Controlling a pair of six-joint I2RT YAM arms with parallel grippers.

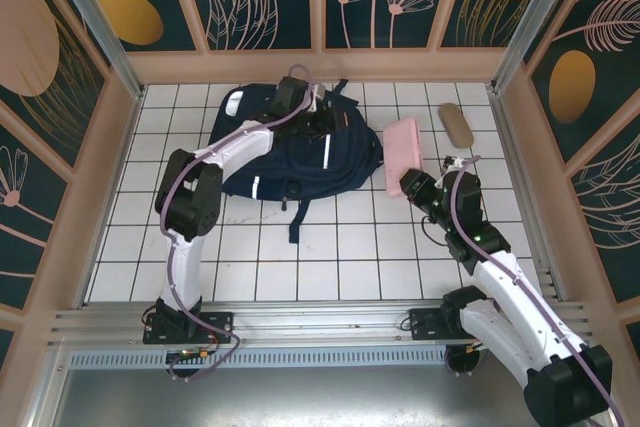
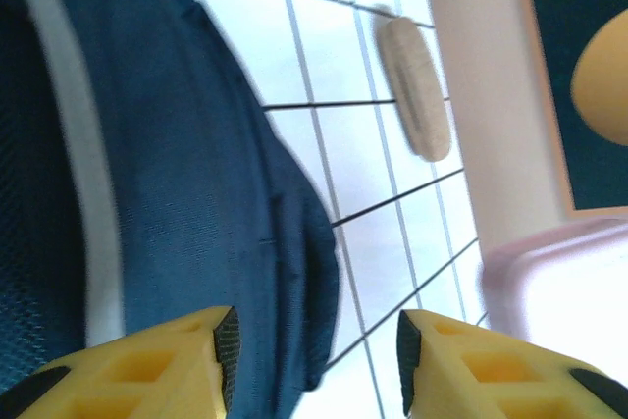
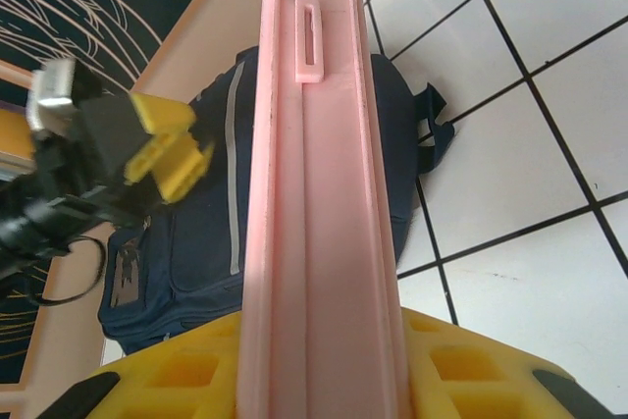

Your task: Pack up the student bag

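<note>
The student bag (image 1: 270, 162) is a large navy backpack with white stripes, lying flat at the back centre of the tiled table. My left gripper (image 1: 328, 127) hovers over its right upper part, jaws open. In the left wrist view the bag's rounded edge (image 2: 196, 193) lies between the open fingers, closer to the left fingertip (image 2: 224, 340); also between the tips are white tiles. My right gripper (image 1: 420, 187) is shut on the near end of a flat pink pouch (image 1: 403, 152), held edge-up (image 3: 314, 174) beside the bag (image 3: 191, 242).
A small tan oval case (image 1: 456, 125) lies on the tiles at the back right, also visible in the left wrist view (image 2: 417, 85). A dark strap (image 1: 296, 215) trails from the bag toward me. Wooden walls (image 1: 320, 65) enclose the table.
</note>
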